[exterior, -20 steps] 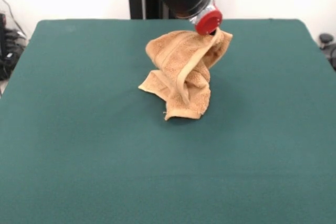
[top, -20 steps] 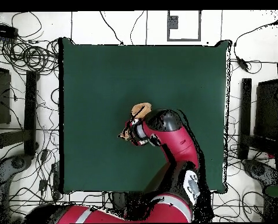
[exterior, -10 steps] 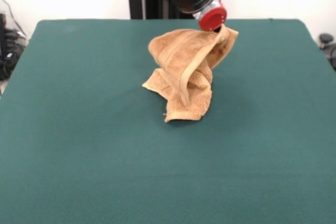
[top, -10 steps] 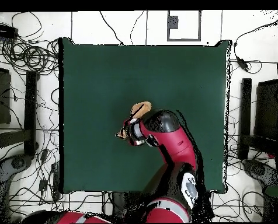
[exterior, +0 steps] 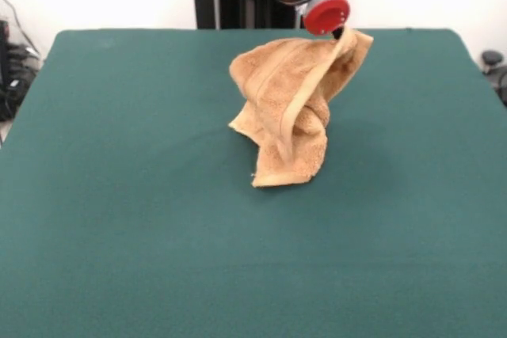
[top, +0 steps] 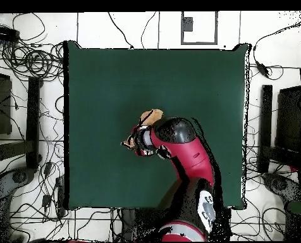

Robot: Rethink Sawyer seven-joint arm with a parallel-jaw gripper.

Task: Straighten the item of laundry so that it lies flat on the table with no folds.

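Towel (exterior: 289, 112) mid-table (exterior: 119, 219), lower end on surface, upper corner raised at pincer (exterior: 339, 33).

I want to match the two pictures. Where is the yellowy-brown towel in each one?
Front view: the hand towel hangs crumpled just above the picture's middle, its top corner lifted at the end effector, its lower end on the green table.
Overhead view: only bits of it peek out left of the red arm, near the table's middle.
Shared landmark: the end effector's red tip.
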